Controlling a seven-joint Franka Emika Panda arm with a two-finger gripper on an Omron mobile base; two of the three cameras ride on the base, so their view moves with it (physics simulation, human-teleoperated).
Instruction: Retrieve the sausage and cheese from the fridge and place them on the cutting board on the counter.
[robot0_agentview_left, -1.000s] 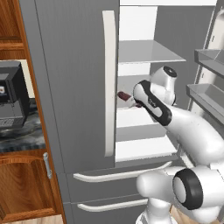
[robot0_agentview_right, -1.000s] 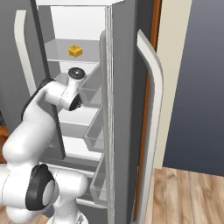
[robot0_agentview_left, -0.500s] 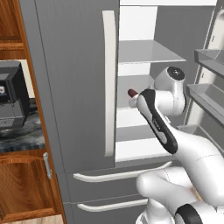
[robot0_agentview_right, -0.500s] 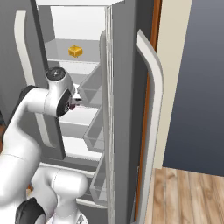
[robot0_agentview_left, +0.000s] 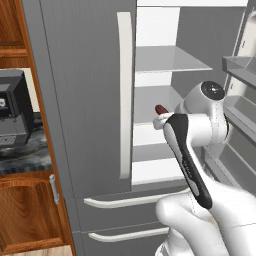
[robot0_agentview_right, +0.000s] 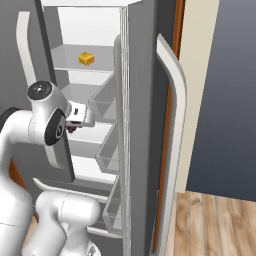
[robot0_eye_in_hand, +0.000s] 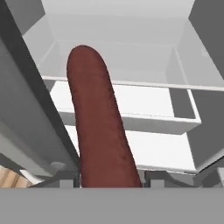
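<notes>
The fridge (robot0_agentview_left: 90, 100) takes up most of the scene: a tall grey unit whose left door is closed, with a long white vertical handle (robot0_agentview_left: 125, 95), and whose right door (robot0_agentview_right: 145, 125) is swung open to show white shelves and door bins. Two drawers with curved white handles sit below. To the fridge's left stand reddish-brown wooden cabinets (robot0_agentview_left: 25, 210) under a dark marbled counter (robot0_agentview_left: 22, 155), which carries a dark appliance (robot0_agentview_left: 14, 117). To the right of the open door, a cream wall meets a dark blue-grey one above a light wood floor (robot0_agentview_right: 210, 225).

The white arm reaches toward the open compartment, and its gripper (robot0_eye_in_hand: 111, 177) sits in front of the middle shelves. The fingers are closed on the sausage (robot0_eye_in_hand: 100, 127), which rises lengthwise between them in the hand view; in the left base view its dark red end pokes out just above the hand (robot0_agentview_left: 161, 109).

The cheese (robot0_agentview_right: 86, 58) rests on an upper shelf inside the fridge, well above the gripper.
</notes>
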